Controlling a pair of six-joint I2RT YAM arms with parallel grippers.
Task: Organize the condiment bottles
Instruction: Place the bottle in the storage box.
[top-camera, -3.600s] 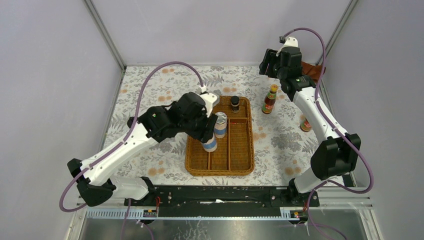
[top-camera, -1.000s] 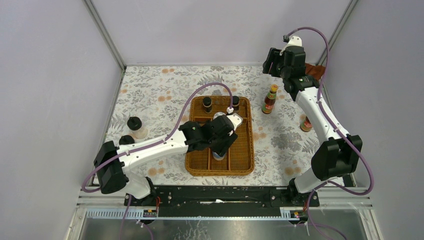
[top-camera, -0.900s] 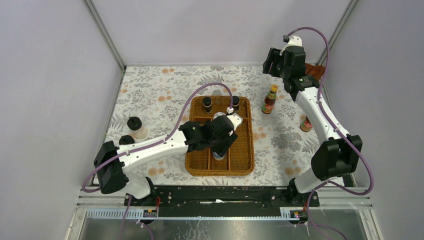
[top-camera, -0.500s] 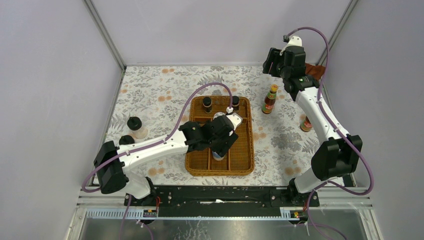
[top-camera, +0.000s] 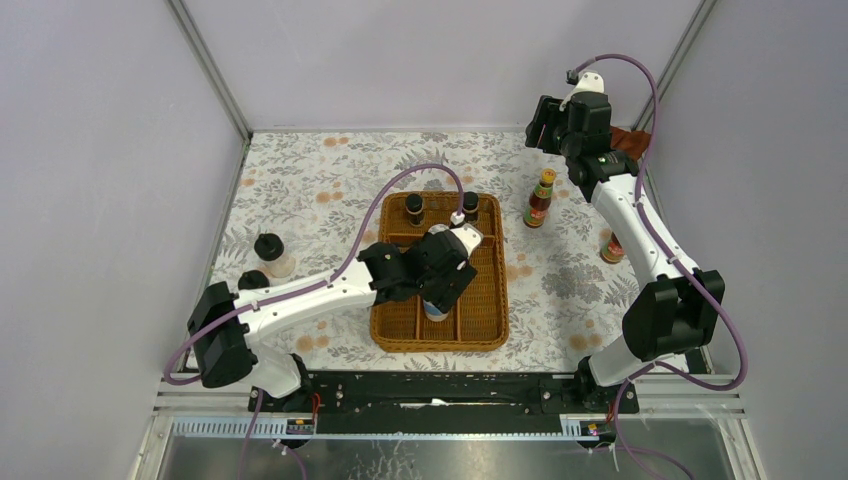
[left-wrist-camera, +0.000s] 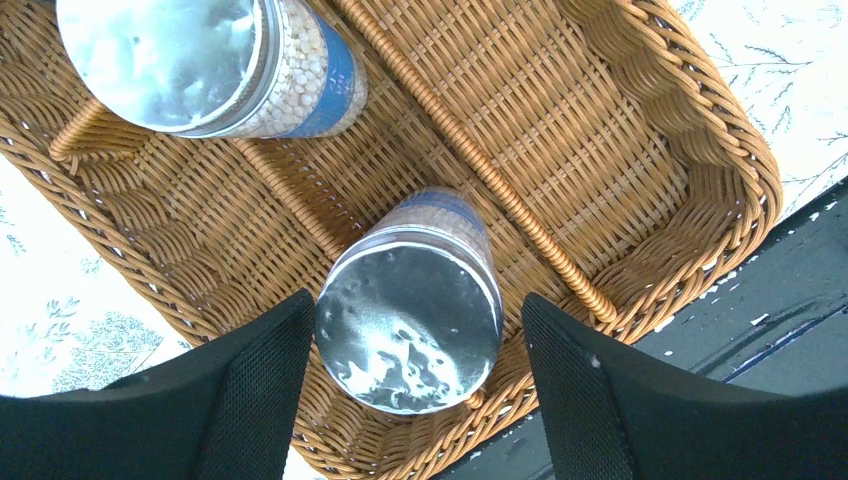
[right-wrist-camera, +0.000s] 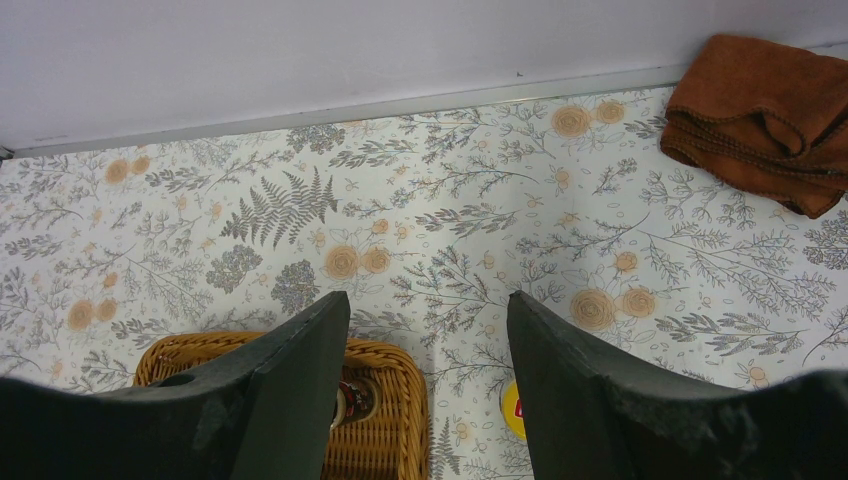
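My left gripper (top-camera: 437, 298) hangs over the wicker tray (top-camera: 490, 335), open, its fingers either side of a silver-lidded blue-labelled shaker (left-wrist-camera: 408, 325) standing in a lane near the tray's front. The right finger stands clear of the lid. A second shaker (left-wrist-camera: 200, 60) stands just behind it. Two tiny dark bottles (top-camera: 414, 208) (top-camera: 470, 205) stand in the tray's back compartments. Two black-lidded jars (top-camera: 268, 250) (top-camera: 252, 280) stand on the table at the left. Red yellow-capped sauce bottles stand right of the tray (top-camera: 540, 200) and at the far right (top-camera: 612, 248). My right gripper (top-camera: 545, 122) is open and empty, high at the back right.
A rust-brown cloth (right-wrist-camera: 760, 120) lies in the back right corner. In the right wrist view, the tray's back corner (right-wrist-camera: 400, 360) and a yellow cap (right-wrist-camera: 514, 410) lie below the open fingers (right-wrist-camera: 300, 380). Walls enclose the floral table on three sides.
Since 3.6 s ago my left gripper carried the shaker down into the tray's middle front lane. Over the last second it barely moved. The right arm stayed still.
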